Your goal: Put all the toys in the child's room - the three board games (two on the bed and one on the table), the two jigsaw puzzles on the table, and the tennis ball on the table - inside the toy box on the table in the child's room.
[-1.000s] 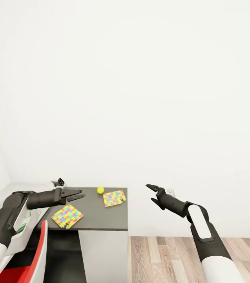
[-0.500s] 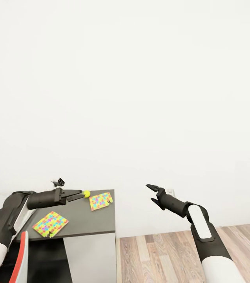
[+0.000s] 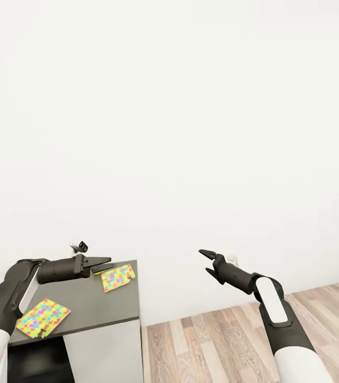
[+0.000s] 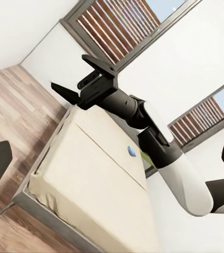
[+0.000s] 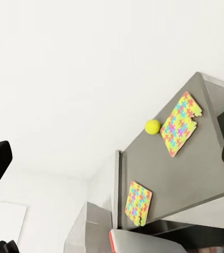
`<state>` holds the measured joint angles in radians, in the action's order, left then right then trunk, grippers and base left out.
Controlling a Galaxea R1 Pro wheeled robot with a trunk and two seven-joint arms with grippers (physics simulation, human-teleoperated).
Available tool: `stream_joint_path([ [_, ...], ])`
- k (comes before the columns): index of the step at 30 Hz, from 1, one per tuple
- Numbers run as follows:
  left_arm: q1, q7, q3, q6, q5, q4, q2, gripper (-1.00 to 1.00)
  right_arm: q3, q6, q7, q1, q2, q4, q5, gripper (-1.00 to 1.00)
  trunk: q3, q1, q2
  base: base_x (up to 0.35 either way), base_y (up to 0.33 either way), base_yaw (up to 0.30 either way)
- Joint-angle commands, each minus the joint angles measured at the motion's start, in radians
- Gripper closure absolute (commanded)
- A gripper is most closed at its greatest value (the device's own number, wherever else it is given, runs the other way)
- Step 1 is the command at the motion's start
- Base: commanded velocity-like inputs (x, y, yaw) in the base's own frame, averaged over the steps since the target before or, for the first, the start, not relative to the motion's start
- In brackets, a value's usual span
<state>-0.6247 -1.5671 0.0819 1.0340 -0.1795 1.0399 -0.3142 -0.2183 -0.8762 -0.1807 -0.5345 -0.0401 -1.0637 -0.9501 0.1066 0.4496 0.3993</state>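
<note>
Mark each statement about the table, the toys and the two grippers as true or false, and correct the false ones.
1. Two jigsaw puzzles lie flat on the dark table. True: one nearer the robot, the other near the far edge.
2. The right gripper holds the tennis ball. False: its jaws are open and empty; the tennis ball sits on the table beside the far puzzle.
3. The left gripper is shut on a puzzle. False: its jaws are open and hold nothing.
4. The bed has a plain cream top. True.
5. The right gripper hangs over wood-plank floor, off the table. True.
</note>
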Motion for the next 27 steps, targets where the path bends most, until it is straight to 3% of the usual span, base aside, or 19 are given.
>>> stream_joint_path([
  [1,0.0,-0.004,0.0,0.011,0.0,0.0,0.0,-1.0,-0.004,-0.006,-0.008,-0.001,-0.001,0.001,0.008,-1.0,0.0,0.0,0.001,0.0,0.0,-0.255],
  [27,0.0,-0.004,-0.002,0.011,0.0,0.001,0.004,-1.0,-0.004,-0.004,-0.008,-0.001,-0.001,0.001,0.008,-1.0,0.023,0.0,0.001,0.0,0.0,-0.255],
])
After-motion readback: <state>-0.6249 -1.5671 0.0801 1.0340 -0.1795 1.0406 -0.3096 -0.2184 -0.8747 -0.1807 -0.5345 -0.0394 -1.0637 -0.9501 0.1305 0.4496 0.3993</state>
